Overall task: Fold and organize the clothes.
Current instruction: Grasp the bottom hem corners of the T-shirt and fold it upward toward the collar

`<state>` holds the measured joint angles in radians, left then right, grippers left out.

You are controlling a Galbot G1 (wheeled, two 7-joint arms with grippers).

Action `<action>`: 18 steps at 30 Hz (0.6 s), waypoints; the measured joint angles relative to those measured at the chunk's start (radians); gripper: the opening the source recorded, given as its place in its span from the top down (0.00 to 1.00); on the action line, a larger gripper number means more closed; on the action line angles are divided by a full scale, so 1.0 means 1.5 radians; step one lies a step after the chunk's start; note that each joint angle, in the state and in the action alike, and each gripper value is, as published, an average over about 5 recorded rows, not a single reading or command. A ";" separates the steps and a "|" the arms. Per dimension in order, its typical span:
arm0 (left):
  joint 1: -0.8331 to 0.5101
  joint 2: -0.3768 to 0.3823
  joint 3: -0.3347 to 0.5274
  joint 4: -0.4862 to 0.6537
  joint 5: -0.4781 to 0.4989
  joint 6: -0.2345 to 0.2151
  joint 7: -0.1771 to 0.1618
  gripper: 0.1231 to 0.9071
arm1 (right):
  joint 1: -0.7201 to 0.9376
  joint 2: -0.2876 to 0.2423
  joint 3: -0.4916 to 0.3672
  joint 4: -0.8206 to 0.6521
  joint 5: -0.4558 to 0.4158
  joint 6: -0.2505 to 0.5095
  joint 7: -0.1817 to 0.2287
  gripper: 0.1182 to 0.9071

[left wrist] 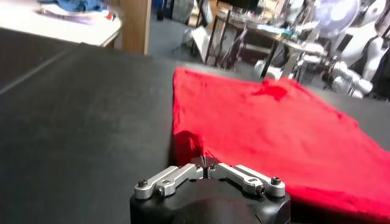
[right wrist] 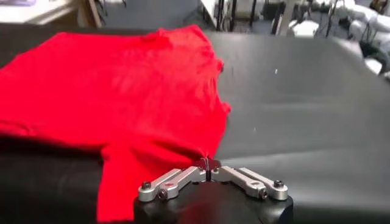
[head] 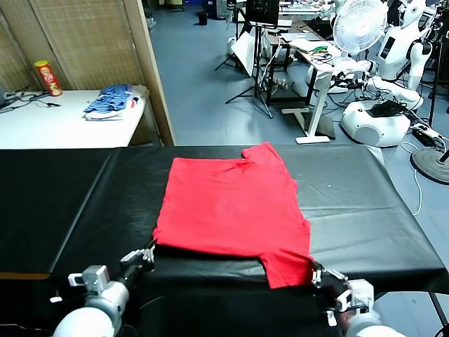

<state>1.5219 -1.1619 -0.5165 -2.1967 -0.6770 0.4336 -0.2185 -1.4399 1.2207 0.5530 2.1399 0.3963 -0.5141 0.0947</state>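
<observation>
The clothes are one red T-shirt (head: 231, 203), spread flat in the middle of the black table (head: 70, 203) with a sleeve hanging over the front edge. My left gripper (head: 147, 254) is at the shirt's near left corner. In the left wrist view that gripper (left wrist: 205, 162) is shut, with the edge of the red T-shirt (left wrist: 274, 134) pinched at its tips. At the near right corner my right gripper (head: 317, 272) is beside the hanging sleeve. The right wrist view shows this gripper (right wrist: 207, 163) shut on a point of the red T-shirt (right wrist: 122, 91).
A white side table (head: 63, 126) at the back left holds a blue striped pile (head: 112, 102) and a red-and-yellow can (head: 48, 77). A wooden screen (head: 91, 35) stands behind it. Desks, a fan (head: 359, 24) and white robots (head: 379, 112) fill the back right.
</observation>
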 joint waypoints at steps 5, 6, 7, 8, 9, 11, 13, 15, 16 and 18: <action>-0.058 -0.017 0.020 0.034 0.009 -0.013 0.003 1.00 | 0.078 -0.008 -0.020 -0.081 -0.004 0.037 -0.018 1.00; -0.069 -0.019 0.024 0.042 0.011 -0.014 0.003 1.00 | 0.092 -0.009 -0.025 -0.098 -0.006 0.043 -0.022 1.00; -0.080 -0.020 0.028 0.051 0.014 -0.015 0.003 1.00 | 0.105 -0.009 -0.029 -0.114 -0.007 0.049 -0.025 1.00; -0.090 -0.021 0.032 0.059 0.017 -0.015 0.003 1.00 | 0.117 -0.009 -0.034 -0.130 -0.008 0.055 -0.028 1.00; -0.100 -0.022 0.035 0.068 0.022 -0.016 0.003 1.00 | 0.128 -0.009 -0.038 -0.145 -0.011 0.059 -0.031 1.00; -0.120 -0.021 0.043 0.087 0.035 -0.018 0.003 1.00 | 0.150 -0.010 -0.047 -0.174 -0.018 0.068 -0.040 1.00; -0.139 -0.019 0.052 0.108 0.050 -0.021 0.003 1.00 | 0.170 -0.011 -0.057 -0.202 -0.026 0.075 -0.052 0.99; -0.156 -0.018 0.059 0.127 0.062 -0.023 0.004 1.00 | 0.185 -0.013 -0.065 -0.222 -0.033 0.082 -0.065 0.97; -0.163 -0.017 0.061 0.137 0.066 -0.024 0.004 1.00 | 0.190 -0.015 -0.067 -0.229 -0.035 0.085 -0.072 0.93; -0.177 -0.016 0.064 0.156 0.071 -0.025 0.004 1.00 | 0.192 -0.019 -0.067 -0.233 -0.037 0.086 -0.085 0.84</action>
<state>1.2570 -1.1855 -0.4205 -1.9629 -0.5705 0.3966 -0.2124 -1.1516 1.1928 0.4530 1.7909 0.3412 -0.3858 -0.0322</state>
